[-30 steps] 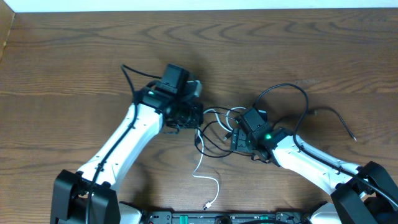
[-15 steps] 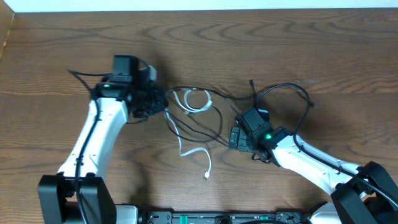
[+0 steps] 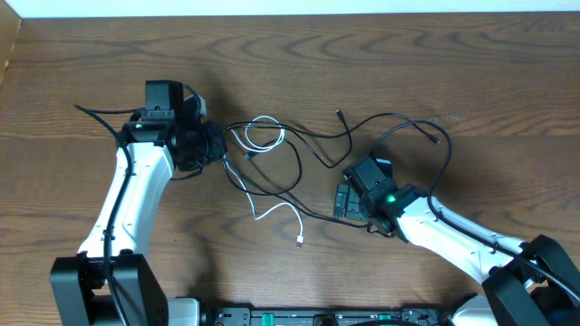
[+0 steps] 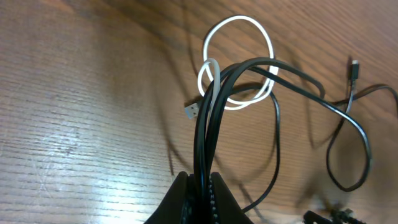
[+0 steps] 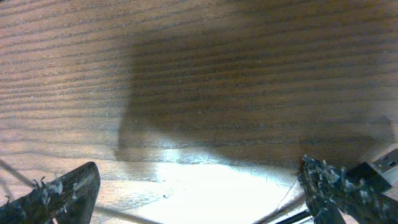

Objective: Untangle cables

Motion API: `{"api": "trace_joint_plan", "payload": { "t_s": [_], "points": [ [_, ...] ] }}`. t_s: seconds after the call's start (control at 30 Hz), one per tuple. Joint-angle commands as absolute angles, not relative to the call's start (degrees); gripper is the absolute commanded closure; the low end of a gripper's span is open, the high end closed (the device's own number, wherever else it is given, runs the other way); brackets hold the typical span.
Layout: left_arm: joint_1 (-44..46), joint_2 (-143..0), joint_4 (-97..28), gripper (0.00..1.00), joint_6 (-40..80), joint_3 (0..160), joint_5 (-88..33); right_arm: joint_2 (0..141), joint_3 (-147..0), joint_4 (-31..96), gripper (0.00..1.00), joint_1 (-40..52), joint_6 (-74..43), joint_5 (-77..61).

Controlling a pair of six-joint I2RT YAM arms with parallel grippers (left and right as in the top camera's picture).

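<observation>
Left arm [image 3: 136, 204] is reaching up frame left, left gripper [image 3: 216, 145] clamping the cables [image 4: 204, 124] at upper center-left of the overhead view. Bundle is sprawling across center. Right arm [image 3: 453, 235] is angling in from lower right, right gripper [image 3: 342, 201] spread wide, gripping nothing.

Item one, left arm [image 3: 136, 195]: white tubular links ending in a black wrist block, a thin black wire [image 3: 111, 237] running alongside, black base joint. Item two, right arm [image 3: 453, 237]: matching white shell, black wrist, green light [image 3: 390, 198] glowing. Right gripper [image 5: 199, 171]: fingers [image 5: 62, 190] showing dark, rough, pale-flecked pads
</observation>
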State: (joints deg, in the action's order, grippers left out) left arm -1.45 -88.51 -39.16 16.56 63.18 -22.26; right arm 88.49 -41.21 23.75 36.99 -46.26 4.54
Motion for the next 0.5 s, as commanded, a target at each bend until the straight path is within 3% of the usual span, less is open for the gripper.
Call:
{"api": "trace_joint_plan", "payload": {
  "t_s": [0.0, 0.47],
  "points": [
    [-1.65, -88.97, -37.95, 0.92, 16.82, 60.27, -19.27, 88.9, -41.76, 23.77, 0.01, 37.34, -46.89, 5.69],
    [-1.65, -95.85, -35.24, 0.92, 16.84, 58.28, -11.7, 88.9, -41.76, 23.75, 0.01, 37.34, -46.89, 5.67]
  ]
}}
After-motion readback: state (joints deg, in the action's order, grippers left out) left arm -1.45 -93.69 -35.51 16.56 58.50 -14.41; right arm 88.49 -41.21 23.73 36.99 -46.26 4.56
